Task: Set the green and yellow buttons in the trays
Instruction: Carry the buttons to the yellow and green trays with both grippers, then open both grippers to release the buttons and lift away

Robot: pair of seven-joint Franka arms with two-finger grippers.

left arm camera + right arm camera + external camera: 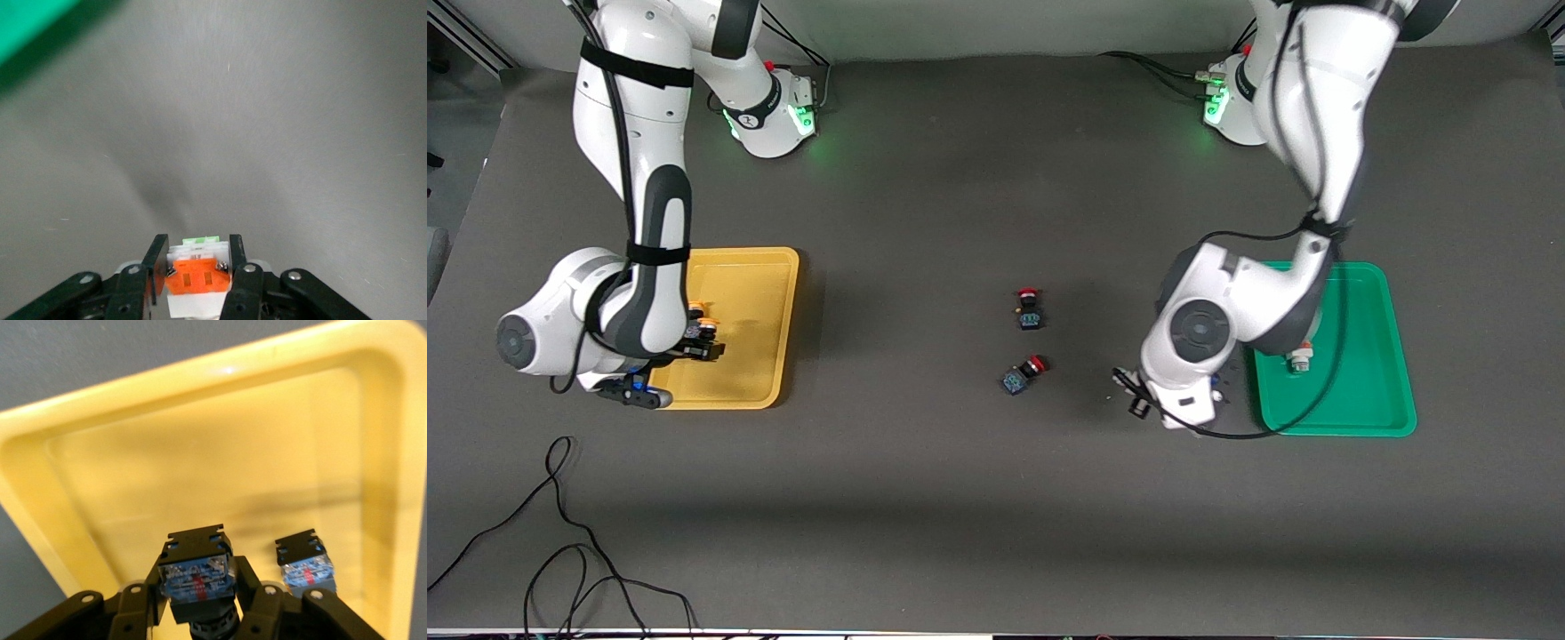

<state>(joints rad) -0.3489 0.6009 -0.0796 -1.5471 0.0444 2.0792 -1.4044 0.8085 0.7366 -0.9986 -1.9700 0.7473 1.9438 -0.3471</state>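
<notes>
Yellow plastic tray [769, 293] with rounded corners lying on dark grey tabletop [960, 498] toward the right arm's end. Right hand [200, 603] hanging over that tray, fingers clenched on a black push-button switch with blue base [197, 575]; yellow-orange cap only glimpsed in the front view [708, 322]. Second black blue-based switch [303, 563] resting on the tray floor just beside the held one, near a side of the tray.

Green plastic tray [1374, 391] of the same shape lying toward the left arm's end. One white-grey switch with orange block [1300, 358] standing inside it, partly hidden by the arm. Left hand [197, 267] poised over bare tabletop just beside the green tray's rim, fingers closed on another white-grey switch with orange block and green tip [198, 273]; only a corner of green tray [33, 27] visible in the left wrist view.

Two black switches with red caps near the middle of the tabletop, between the trays and well apart from both: one [1030, 308] farther from the front camera, the other [1023, 373] nearer and lying tilted.
</notes>
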